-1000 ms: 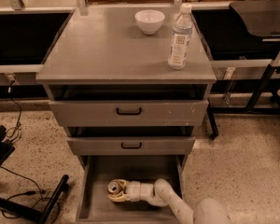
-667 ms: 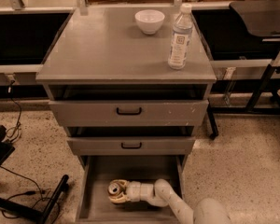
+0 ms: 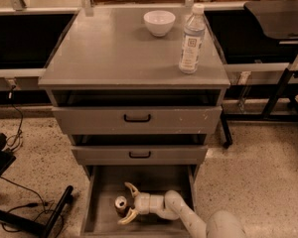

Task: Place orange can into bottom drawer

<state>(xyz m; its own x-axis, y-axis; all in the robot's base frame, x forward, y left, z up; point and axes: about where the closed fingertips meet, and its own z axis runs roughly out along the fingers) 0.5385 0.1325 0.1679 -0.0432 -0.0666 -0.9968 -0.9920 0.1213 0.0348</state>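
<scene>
The orange can (image 3: pixel 120 204) stands upright on the floor of the open bottom drawer (image 3: pixel 156 179), toward its left side. The gripper (image 3: pixel 129 202) reaches into the drawer too, its fingers spread wide around the can.

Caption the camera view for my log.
Open gripper inside the bottom drawer, orange can standing between its fingers.

A white bowl (image 3: pixel 159 22) and a clear water bottle (image 3: pixel 191 39) stand apart on the grey surface (image 3: pixel 114 58) of a three-drawer cabinet. Below, an orange can (image 3: pixel 121 204) stands upright on the floor of the pulled-out bottom drawer (image 3: pixel 109 185), with the robot's hand (image 3: pixel 129 202) reaching in, fingers spread at the can.
</scene>
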